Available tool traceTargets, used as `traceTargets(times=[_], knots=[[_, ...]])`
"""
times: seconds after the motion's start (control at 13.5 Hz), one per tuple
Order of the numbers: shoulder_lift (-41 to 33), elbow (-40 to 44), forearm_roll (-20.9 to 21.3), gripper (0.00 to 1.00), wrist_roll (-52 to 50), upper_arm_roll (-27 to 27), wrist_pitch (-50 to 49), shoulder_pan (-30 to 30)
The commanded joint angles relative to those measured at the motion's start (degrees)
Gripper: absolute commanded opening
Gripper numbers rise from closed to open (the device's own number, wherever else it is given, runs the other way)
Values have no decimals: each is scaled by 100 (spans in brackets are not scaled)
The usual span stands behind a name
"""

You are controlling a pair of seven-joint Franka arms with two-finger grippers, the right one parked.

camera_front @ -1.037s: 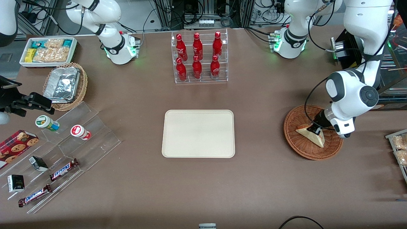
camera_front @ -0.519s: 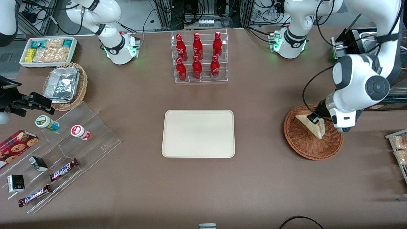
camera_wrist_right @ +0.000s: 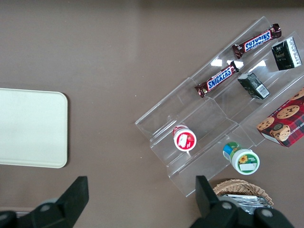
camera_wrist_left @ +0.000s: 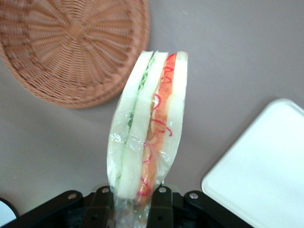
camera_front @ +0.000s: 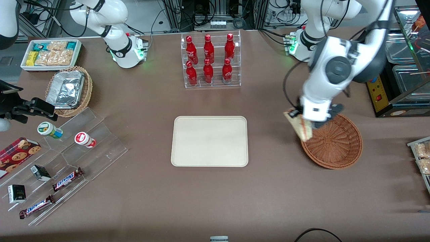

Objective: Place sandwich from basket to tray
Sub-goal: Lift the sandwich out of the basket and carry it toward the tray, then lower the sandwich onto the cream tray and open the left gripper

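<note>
The tray lies bare, as before. The gripper, clamped on the wrapped sandwich, has lifted it out of the basket and carried it over the rim toward the tray; it probably hangs above bare table now.

The working arm is glossy white with rounded housings, at upper right of the front frame. A dark grey round cap sits on one joint, dark grey bands ring the segments, and black cables loop along it. Its base glows green. The claw has black fingers with small silver screw heads near their roots.
</note>
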Motion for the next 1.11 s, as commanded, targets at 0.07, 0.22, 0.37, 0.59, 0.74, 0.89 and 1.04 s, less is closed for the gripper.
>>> traceTargets(times=[0.07, 0.22, 0.37, 0.59, 0.74, 0.89, 1.04], knots=[[762, 946, 139, 26, -127, 89, -162, -863], [1202, 1359, 139, 26, -136, 89, -127, -1172], [1711, 1746, 121, 26, -84, 89, -48, -1401], [2468, 2169, 112, 26, -48, 89, 302, -1656], [2566, 2109, 121, 26, -31, 89, 619, -1761], [2759, 2170, 121, 26, -13, 89, 830, -1911], [3014, 2170, 287, 26, -4, 89, 1304, -2060]])
